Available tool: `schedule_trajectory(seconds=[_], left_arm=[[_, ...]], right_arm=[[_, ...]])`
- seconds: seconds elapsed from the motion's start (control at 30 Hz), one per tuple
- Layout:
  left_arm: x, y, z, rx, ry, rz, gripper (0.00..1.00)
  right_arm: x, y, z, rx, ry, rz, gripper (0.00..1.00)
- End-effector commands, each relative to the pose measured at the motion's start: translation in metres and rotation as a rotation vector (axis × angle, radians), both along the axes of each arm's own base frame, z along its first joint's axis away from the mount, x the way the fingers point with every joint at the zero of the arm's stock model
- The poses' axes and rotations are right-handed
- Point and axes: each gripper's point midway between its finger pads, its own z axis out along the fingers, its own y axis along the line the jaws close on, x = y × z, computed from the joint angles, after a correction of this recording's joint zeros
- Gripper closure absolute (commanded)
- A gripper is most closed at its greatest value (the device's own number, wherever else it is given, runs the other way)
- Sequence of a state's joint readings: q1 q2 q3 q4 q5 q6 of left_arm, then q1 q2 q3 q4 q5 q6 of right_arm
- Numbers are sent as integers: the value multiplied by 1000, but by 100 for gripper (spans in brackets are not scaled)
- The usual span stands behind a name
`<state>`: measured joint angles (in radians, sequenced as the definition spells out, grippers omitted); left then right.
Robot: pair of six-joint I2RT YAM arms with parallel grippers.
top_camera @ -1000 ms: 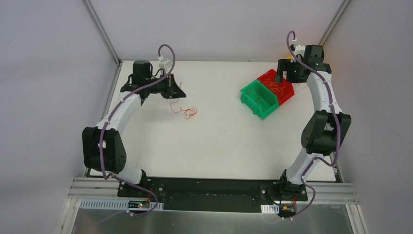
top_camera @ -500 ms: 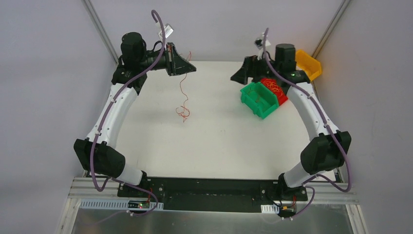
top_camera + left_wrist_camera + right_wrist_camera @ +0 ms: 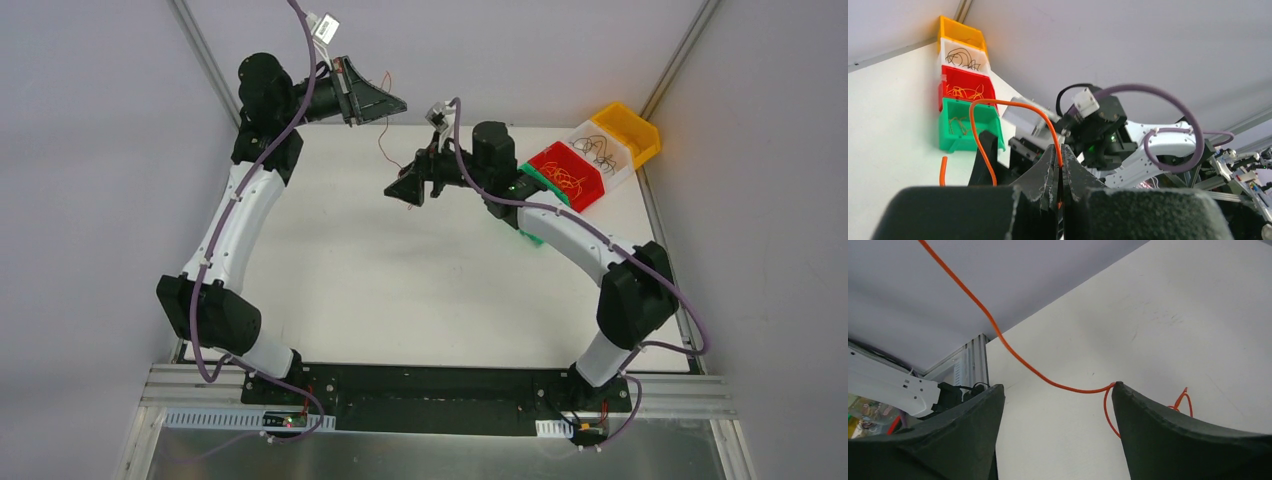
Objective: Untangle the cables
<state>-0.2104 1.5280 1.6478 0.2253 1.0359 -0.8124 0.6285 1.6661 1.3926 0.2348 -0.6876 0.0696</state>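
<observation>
While L gripper [image 3: 1059,150] pinches orange cable [image 3: 1068,389] — R gripper [image 3: 1058,385] wide | cable across its gap

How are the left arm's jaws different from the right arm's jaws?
The jaws on the left arm are pinched shut on the orange wire; those on the right arm gape wide open, the wire crossing their gap ungripped. The left ones sit high near the far edge of the table; the right ones hang over its middle. Both pairs are black.
</observation>
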Motion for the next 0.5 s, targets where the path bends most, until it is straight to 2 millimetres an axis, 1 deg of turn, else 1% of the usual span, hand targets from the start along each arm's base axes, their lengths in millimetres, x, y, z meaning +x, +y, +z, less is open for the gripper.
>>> schedule_trajectory(seconds=[0.0, 0.03, 0.07, 0.13, 0.17, 0.2, 0.3, 0.4, 0.47], left_arm=[[-8, 1, 40, -62, -84, 18, 100], [-7, 1, 41, -64, -85, 23, 100], [-7, 1, 42, -66, -86, 27, 100], [-5, 3, 44, -70, -82, 45, 100], [-3, 5, 45, -73, -82, 54, 100], [-1, 7, 47, -75, -83, 67, 100], [12, 21, 49, -89, -55, 132, 100], [31, 38, 39, -88, -10, 216, 100], [48, 54, 19, -83, 47, 291, 100]], right_arm=[[16, 14, 6, 45, -126, -30, 22], [17, 15, 0, 37, -137, -30, 25], [18, 16, -7, 26, -129, -34, 32], [21, 17, -16, 8, -139, -41, 46], [22, 17, -21, -1, -138, -42, 55], [22, 17, -24, -6, -135, -45, 67], [20, 16, -23, -14, -126, -38, 100], [18, 8, -7, -11, -140, -46, 100], [16, -1, 11, 9, -143, -61, 100]])
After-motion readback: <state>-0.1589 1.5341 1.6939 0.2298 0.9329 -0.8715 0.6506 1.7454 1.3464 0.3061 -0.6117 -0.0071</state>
